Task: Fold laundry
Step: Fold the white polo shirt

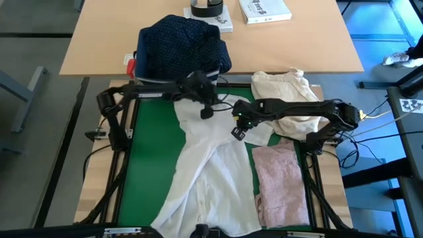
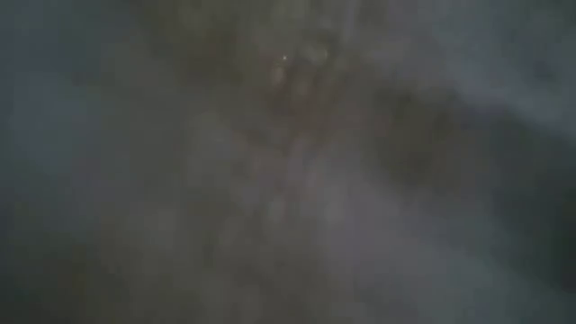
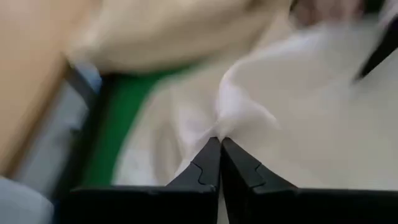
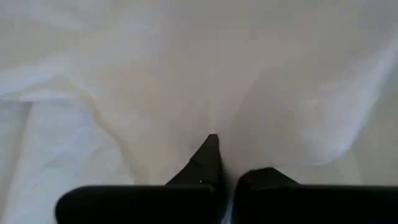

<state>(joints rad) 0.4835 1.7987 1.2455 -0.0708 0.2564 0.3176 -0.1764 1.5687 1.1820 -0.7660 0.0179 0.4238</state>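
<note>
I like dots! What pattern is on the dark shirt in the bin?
The shirt is navy with tiny white dots, seen best in the high view.

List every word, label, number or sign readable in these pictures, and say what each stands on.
None can be read.
White box on the far wooden table: dark printing, too small to read.
Flat card under the tape roll: markings too small.
Tag at the right edge: black-and-white pattern, no words.

White shirt (image 1: 211,165) – soft matt cloth, prob. cotton – on wood table (image 1: 99,39).
</note>
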